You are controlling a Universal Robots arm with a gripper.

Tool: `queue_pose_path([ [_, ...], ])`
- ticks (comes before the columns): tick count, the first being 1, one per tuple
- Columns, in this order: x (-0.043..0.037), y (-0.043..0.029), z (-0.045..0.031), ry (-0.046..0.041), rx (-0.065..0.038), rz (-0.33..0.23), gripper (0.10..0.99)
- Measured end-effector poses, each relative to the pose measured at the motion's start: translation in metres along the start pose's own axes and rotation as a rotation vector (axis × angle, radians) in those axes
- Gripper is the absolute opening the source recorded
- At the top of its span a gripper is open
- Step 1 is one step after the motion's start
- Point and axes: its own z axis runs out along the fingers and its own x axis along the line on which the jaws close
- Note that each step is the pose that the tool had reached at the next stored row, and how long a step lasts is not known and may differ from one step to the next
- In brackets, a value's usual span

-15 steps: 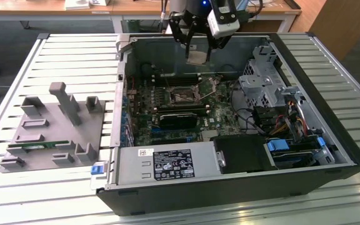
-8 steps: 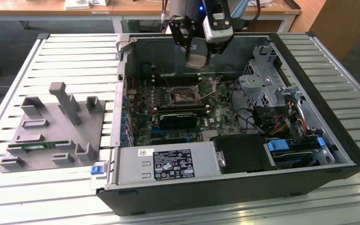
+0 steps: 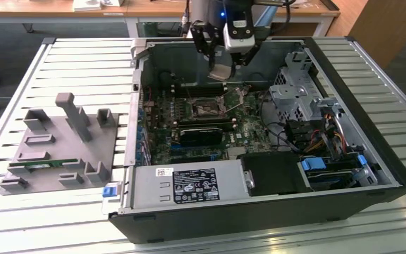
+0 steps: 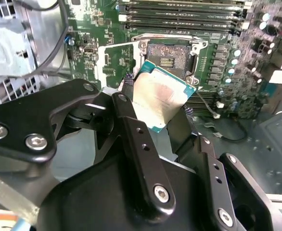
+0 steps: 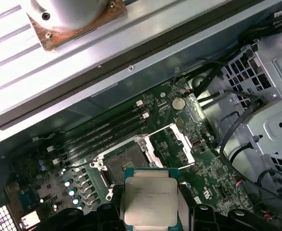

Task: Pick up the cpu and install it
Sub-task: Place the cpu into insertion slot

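The cpu (image 4: 162, 94), a flat square chip with a silver top and a teal rim, is clamped by two edges between my black fingers (image 4: 131, 125). My gripper (image 3: 221, 66) hangs inside the open computer case, above the back of the green motherboard (image 3: 188, 145). In both wrist views the cpu (image 5: 149, 199) is held in the air a short way from the empty socket (image 5: 124, 163), whose metal load frame (image 5: 174, 142) is swung open. In the exterior view the socket (image 3: 209, 110) lies below and slightly in front of the gripper.
A black block (image 3: 201, 135) sits on the board in front of the socket. Memory slots (image 4: 179, 14) run beside it. Drive cages and cables (image 3: 308, 106) fill the case's right side; the power supply (image 3: 188, 185) is at the front. A grey fixture tray (image 3: 55, 148) stands outside, at the exterior view's left.
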Motion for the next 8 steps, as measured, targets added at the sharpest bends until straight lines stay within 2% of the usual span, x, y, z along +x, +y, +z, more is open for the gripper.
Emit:
queue_pose_path([
  [8, 0.0009, -0.0005, 0.0067, -0.0107, 0.000, 0.116, 0.529],
])
